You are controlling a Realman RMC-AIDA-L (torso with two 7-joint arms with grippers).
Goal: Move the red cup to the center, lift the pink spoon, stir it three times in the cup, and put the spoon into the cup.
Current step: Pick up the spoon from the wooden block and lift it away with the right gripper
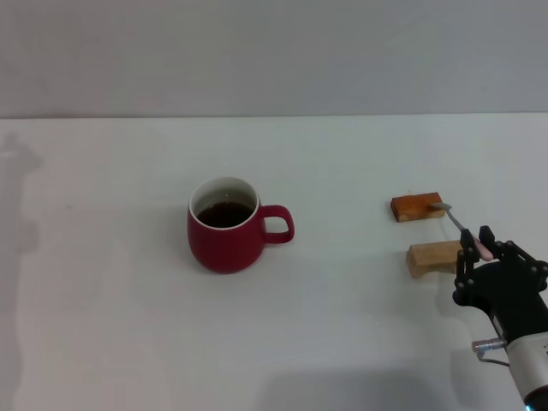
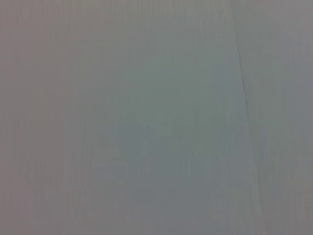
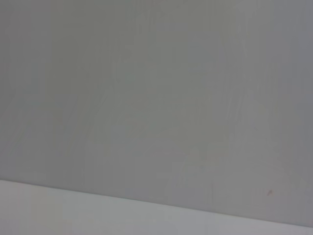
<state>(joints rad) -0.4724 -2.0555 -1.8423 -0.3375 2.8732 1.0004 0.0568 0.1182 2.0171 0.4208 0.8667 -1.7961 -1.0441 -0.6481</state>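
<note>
Clamped on the pink spoon (image 1: 467,231) by its handle, the right gripper (image 1: 478,250) sits at the near right; the spoon's metal bowl rests on the far wooden block (image 1: 417,206), its neck above the near wooden block (image 1: 433,257); the red cup (image 1: 227,225), holding dark liquid, stands well apart to the left on the white table (image 1: 111,300), handle pointing right; the left gripper is out of view.

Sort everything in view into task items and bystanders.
Task items: squat dark-red ceramic mug holding dark liquid; slim pink-handled metal spoon, at the right gripper.
Bystanders: reddish-brown wooden block; pale wooden block; white table.
</note>
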